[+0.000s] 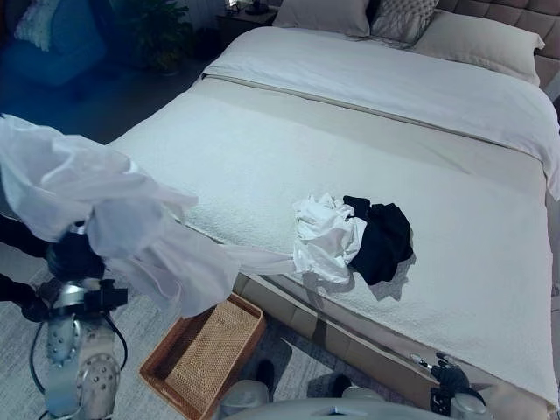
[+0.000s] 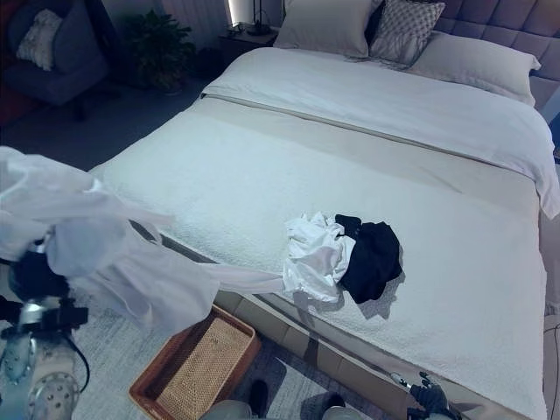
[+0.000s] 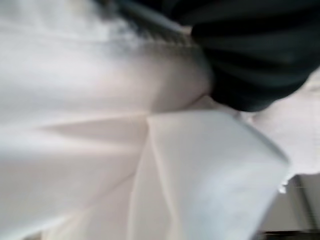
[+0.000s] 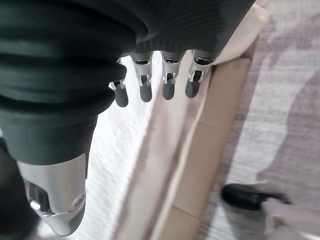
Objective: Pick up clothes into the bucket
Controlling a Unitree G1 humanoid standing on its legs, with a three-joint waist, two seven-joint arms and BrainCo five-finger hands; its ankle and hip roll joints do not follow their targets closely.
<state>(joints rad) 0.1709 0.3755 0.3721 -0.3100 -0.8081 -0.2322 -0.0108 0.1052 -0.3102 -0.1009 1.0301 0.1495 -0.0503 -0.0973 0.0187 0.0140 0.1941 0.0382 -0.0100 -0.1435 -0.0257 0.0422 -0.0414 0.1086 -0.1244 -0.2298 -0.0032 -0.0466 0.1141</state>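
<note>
Left hand (image 3: 250, 55) is buried in a white garment (image 1: 105, 219), its fingers curled shut on the cloth; its dark cover shows against the cloth in the wrist view. Right hand (image 4: 155, 82) hangs idle at the near right edge of the bed, fingers straight and relaxed, holding nothing.

Scene, largest first: bed (image 1: 262, 149) with pale cover fills the middle and far side; pillows (image 1: 324, 16) at the far end. White garment is lifted off the bed at near left, draped over my left arm, one long tail trailing right to the bed's near edge. A second heap lies mid-bed: a crumpled white piece (image 1: 324, 236) touching a black piece (image 1: 385, 238) on its right. Woven basket (image 1: 206, 354) sits on the floor below the near edge, just right of the lifted cloth.

Step, as I judge it: carrying the first garment to the basket. Next I need to bring the arm over the basket, clear the tail from the bed, then release.
</note>
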